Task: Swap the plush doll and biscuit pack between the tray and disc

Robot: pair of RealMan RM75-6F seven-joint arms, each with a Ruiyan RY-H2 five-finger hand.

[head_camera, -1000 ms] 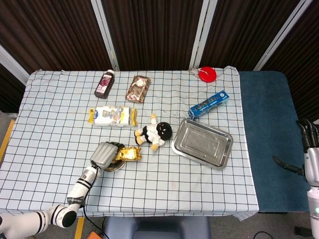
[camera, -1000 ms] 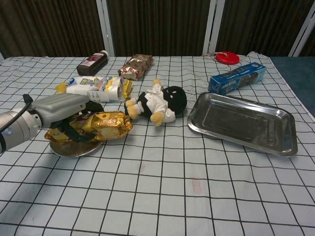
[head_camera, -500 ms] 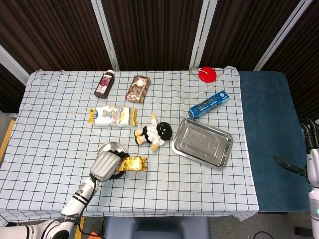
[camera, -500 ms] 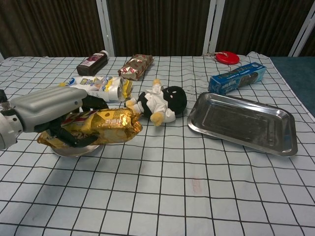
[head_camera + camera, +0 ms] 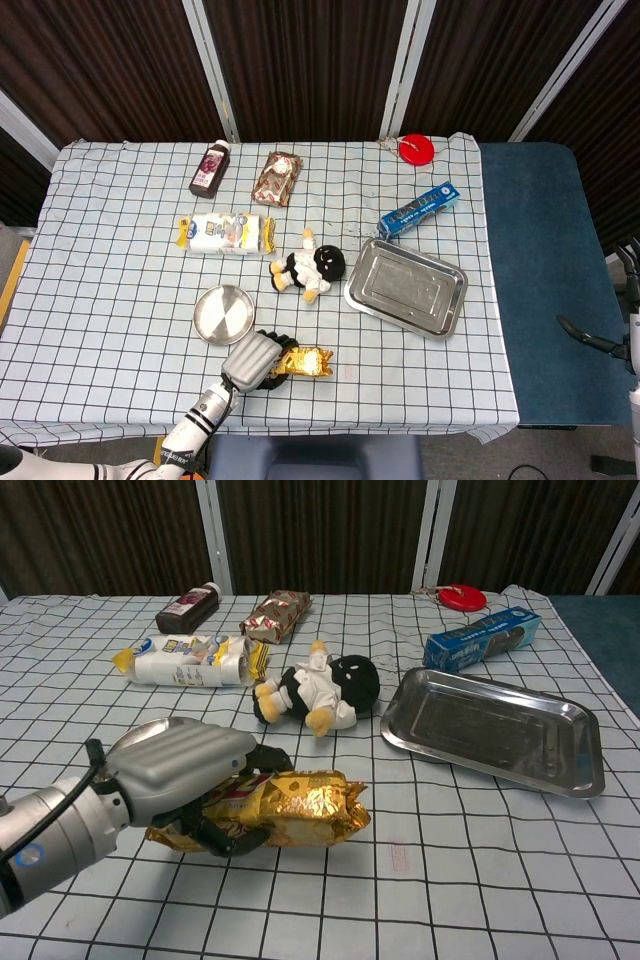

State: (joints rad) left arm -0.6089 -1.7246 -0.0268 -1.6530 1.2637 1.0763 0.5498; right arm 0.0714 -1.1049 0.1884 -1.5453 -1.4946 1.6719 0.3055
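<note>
the left hand is clamped on the gold biscuit pack held off the disc, with the plush doll on the cloth at 9 o'clock of the empty tray; the right hand is open and empty.

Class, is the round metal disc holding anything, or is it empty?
Empty. The disc shows only bare metal; the left hand holds the biscuit pack nearer the table's front edge.

Grey-shelled left hand, black fingers
</note>
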